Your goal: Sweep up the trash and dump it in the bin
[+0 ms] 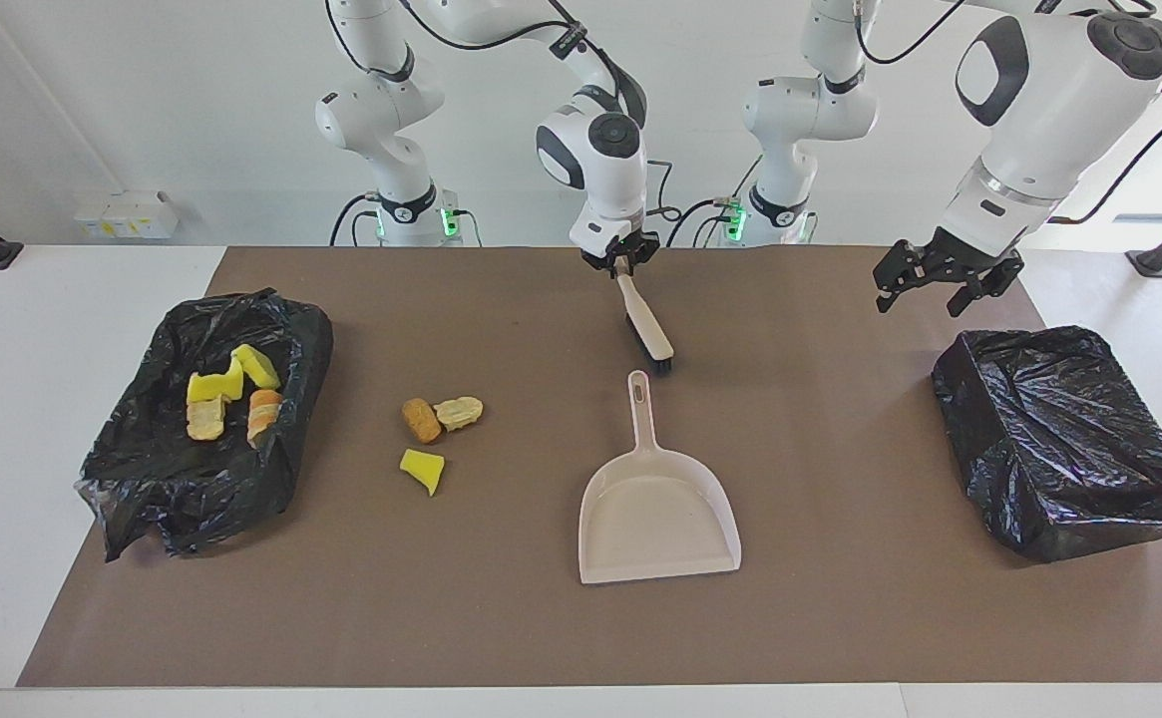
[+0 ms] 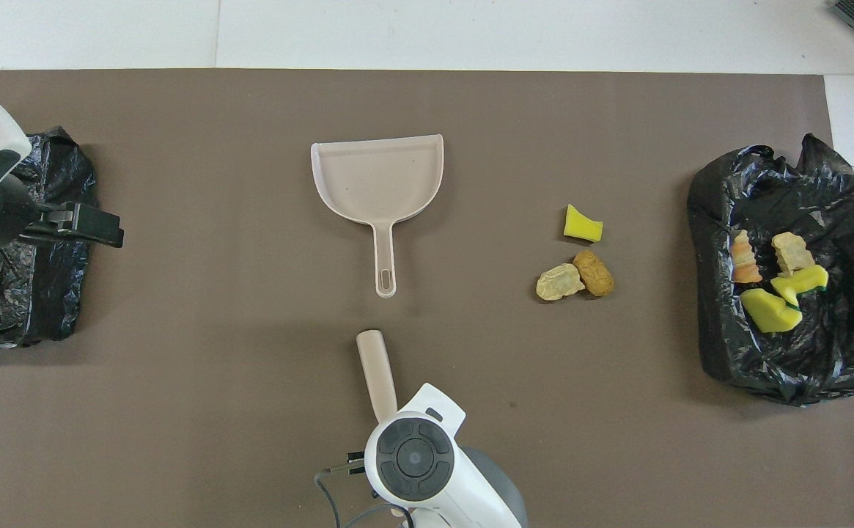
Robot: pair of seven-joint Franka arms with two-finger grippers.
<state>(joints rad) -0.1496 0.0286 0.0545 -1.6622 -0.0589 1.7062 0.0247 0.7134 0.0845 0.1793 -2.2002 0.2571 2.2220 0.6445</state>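
Trouble may come if the right gripper (image 1: 623,261), pinching the brush (image 1: 646,330) partway along its handle, lets it swivel, while trash (image 1: 438,431) lies beside the lined bin (image 1: 286,454) and the spread left gripper (image 1: 930,284) waits.

Robotics lab, two white arms (image 1: 600,130) bolted at a table (image 1: 2,329), brown mat (image 1: 501,618), bare white walls, loose cables, camera stands at the edges

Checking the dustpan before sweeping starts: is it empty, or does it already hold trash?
Empty. The dustpan lies flat with a bare tray; three trash chunks sit on the mat beside it, toward the right arm's end.
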